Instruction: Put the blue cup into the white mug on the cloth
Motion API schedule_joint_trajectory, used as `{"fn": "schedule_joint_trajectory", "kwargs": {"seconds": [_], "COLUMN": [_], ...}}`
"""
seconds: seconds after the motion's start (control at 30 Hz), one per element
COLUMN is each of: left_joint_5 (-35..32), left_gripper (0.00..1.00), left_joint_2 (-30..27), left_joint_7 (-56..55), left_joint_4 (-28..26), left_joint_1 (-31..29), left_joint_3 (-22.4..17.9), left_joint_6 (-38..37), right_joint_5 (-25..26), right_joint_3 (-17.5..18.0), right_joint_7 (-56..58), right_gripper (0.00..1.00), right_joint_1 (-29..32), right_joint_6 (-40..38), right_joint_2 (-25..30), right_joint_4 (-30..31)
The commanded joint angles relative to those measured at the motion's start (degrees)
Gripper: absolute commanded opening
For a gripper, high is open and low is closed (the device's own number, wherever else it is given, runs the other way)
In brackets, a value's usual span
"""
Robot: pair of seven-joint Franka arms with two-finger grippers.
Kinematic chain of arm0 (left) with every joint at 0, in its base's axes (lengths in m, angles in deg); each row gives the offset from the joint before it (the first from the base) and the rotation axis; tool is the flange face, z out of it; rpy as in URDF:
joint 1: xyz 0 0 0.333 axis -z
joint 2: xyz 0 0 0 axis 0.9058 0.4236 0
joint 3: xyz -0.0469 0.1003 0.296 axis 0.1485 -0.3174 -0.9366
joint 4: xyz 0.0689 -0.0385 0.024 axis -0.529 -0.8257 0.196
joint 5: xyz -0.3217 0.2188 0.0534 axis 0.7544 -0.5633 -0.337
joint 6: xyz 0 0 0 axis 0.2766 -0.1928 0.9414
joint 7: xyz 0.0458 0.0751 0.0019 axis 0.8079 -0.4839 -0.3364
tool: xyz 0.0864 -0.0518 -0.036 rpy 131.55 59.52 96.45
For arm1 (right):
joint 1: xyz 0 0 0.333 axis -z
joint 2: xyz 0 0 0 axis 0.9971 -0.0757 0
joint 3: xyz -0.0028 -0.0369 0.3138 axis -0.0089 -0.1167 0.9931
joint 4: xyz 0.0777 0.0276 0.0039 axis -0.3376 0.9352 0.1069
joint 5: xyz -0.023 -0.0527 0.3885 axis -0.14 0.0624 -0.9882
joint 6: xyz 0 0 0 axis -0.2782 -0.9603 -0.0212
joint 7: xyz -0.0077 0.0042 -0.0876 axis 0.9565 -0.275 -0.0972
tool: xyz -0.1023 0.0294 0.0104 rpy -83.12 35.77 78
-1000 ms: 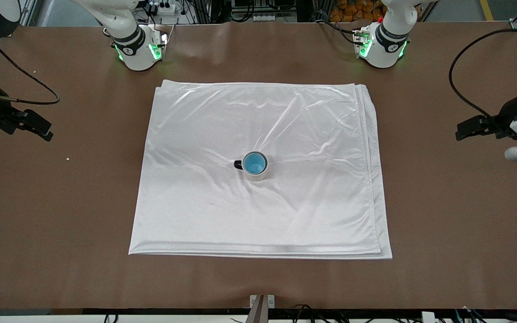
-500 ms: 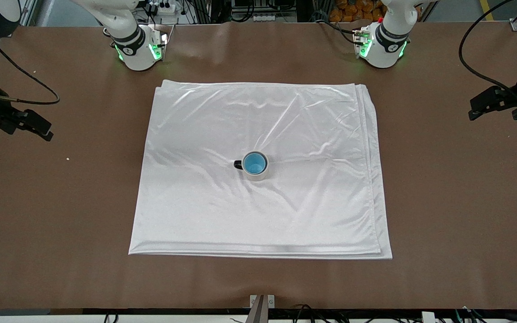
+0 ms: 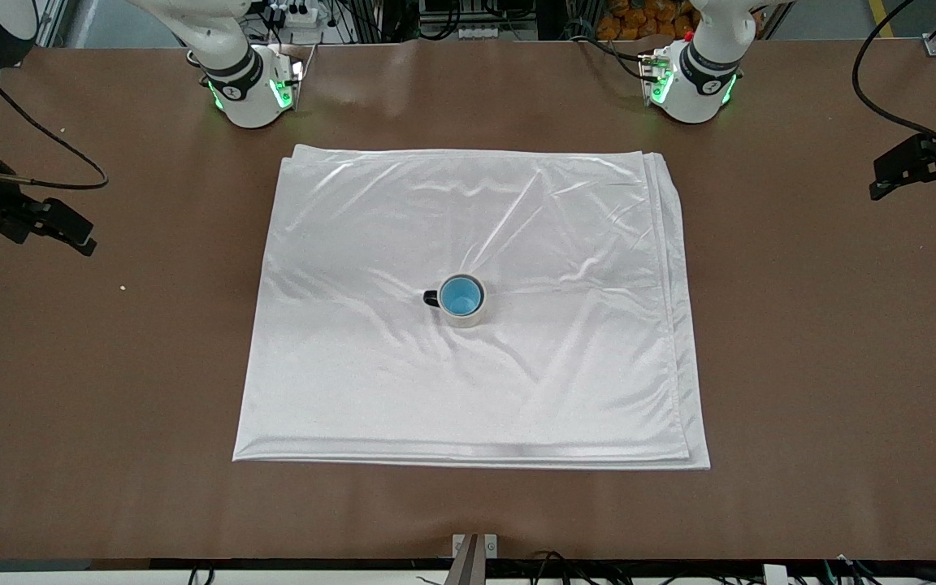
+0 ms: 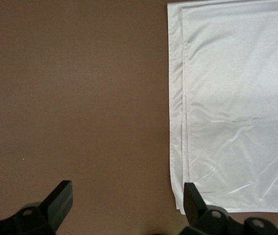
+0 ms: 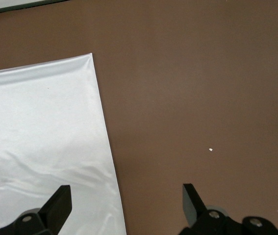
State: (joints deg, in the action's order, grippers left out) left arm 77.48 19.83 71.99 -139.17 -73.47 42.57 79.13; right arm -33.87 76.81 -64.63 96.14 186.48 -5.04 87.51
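Small light-blue tapered cup [image 3: 461,296] seated inside off-white cylindrical mug [image 3: 463,302], mid large shiny white folded cloth [image 3: 468,244]. Placement apparently complete. Left pincer [image 4: 124,203] and right pincer [image 5: 125,201] spread apart, empty, over brown bench [image 3: 801,341] off cloth ends.

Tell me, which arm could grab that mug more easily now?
Probably right: the mug has its handle toward that arm's end. Otherwise even: right hand and left hand both wait open, off the cloth.

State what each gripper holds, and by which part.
Nothing. The left gripper and right gripper are open and empty over bare table.
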Motion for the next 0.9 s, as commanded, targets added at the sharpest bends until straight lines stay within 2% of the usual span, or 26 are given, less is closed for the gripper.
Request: {"fn": "schedule_joint_trajectory", "kwargs": {"seconds": [0.0, 0.87], "left_joint_5": [2.63, 2.45], "left_gripper": [1.0, 1.0], "left_joint_2": [-3.27, -4.15], "left_joint_7": [1.11, 0.84], "left_joint_4": [-2.79, -4.73], "left_joint_1": [0.62, 0.71], "left_joint_3": [-2.41, -2.41], "left_joint_6": [0.46, 2.74], "right_joint_5": [-0.98, -0.98], "right_joint_3": [0.04, 0.13], "right_joint_7": [-0.48, -0.48], "right_gripper": [1.0, 1.0], "right_joint_1": [0.06, -0.02], "right_joint_6": [-0.05, 0.13], "right_joint_2": [-0.01, -0.27], "right_joint_4": [-0.45, -0.45]}}
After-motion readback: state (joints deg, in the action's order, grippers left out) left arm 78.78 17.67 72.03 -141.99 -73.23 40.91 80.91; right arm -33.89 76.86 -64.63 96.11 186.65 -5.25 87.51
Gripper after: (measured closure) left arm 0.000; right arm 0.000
